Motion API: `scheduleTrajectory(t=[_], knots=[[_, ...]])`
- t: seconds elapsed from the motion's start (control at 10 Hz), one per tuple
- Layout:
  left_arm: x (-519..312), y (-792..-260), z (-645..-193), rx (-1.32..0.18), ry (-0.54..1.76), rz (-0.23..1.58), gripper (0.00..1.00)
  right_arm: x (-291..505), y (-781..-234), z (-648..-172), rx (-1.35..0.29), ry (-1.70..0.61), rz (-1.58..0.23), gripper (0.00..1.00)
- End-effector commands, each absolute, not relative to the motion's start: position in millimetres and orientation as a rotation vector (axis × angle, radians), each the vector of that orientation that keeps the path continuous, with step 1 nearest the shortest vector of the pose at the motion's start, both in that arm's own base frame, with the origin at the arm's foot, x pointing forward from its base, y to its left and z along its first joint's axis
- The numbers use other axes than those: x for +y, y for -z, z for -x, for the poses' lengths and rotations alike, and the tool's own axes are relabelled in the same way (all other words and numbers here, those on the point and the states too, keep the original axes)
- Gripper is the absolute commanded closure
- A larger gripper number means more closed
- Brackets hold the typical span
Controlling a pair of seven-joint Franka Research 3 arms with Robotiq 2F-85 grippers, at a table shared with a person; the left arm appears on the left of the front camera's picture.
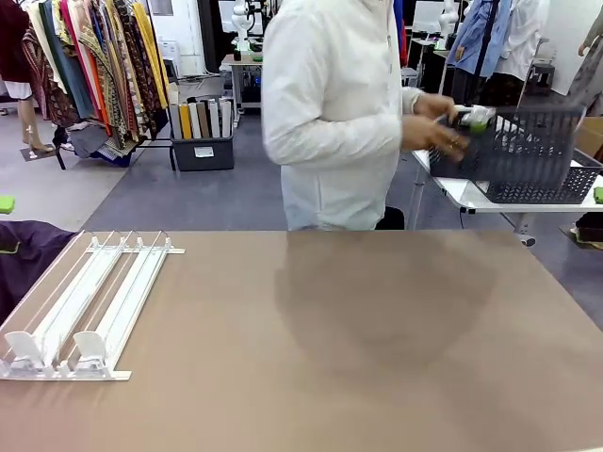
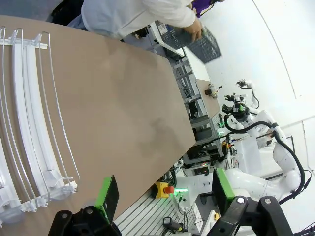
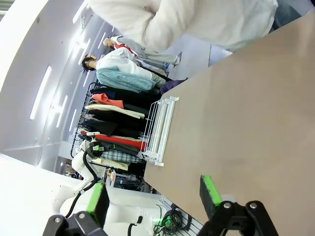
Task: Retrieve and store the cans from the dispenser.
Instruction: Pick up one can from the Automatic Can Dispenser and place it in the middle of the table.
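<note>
Grey floor [image 1: 217,198] (clothes racks [image 1: 94,66] behind)

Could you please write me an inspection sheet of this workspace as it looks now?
Surface: brown table, bare apart from the dispenser.
Job's things: white dispenser at the table's left edge, lanes without cans; no cans seen.
Clutter: nothing seen on the table.
Grippers: left tool open, holding nothing; right tool open, holding nothing.
Cables: nothing seen on the table.
Surroundings: person at the far side, turned to a side table, hands on a dark basket; clothes rack behind.
</note>
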State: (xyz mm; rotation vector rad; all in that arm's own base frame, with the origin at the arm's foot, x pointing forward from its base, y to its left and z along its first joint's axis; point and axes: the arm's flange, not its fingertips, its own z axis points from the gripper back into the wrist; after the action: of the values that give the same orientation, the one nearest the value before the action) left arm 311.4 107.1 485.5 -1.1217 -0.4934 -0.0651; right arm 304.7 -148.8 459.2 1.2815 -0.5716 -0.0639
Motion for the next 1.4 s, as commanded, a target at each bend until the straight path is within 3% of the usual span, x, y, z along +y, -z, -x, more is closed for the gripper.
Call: scheduleTrajectory(t=[0.0,1.3], knots=[[104.0,-487.4,-311.3,-0.502,0.052,1.14,0.0,-147.2,-463.8,-309.0,-0.594,0.067,-1.3,0.0],[104.0,-487.4,-311.3,-0.502,0.052,1.14,0.0,-147.2,-463.8,-309.0,-0.594,0.067,-1.3,0.0]])
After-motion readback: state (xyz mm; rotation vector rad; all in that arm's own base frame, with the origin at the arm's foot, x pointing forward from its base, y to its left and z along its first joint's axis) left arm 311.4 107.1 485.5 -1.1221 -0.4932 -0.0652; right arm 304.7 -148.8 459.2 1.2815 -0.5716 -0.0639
